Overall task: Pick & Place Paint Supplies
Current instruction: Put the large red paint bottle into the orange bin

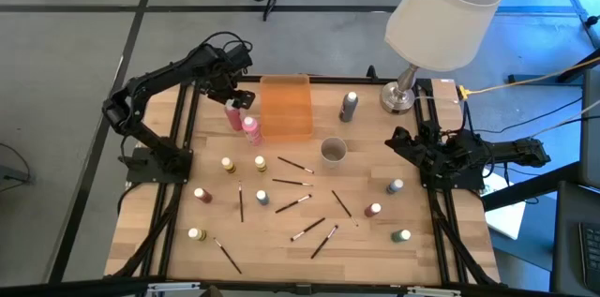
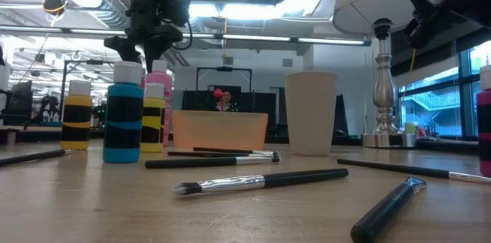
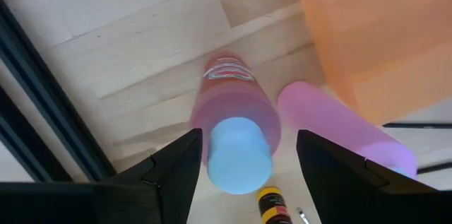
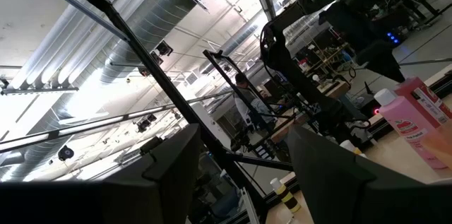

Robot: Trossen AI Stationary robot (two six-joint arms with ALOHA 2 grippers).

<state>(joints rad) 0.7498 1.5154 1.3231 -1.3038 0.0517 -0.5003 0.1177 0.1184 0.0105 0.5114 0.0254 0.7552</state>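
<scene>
The surface (image 1: 309,231) is seen as pale wood grain, framed by black rails. A translucent orange tray (image 1: 285,107) is shown beside two pink bottles (image 1: 242,121), one with a pale blue-white cap. A yellow bottle banded in black (image 2: 77,123) and a blue bottle banded in black (image 2: 123,126) are capped in white. A grey bottle (image 1: 350,106) is topped with a white cap. The cup (image 1: 334,152) is coloured grey-white. The brushes (image 1: 307,200) are dark-handled with silver ferrules and pale tips. The lamp (image 1: 441,11) is shaded in white over a silver stem. Both arms are black.
</scene>
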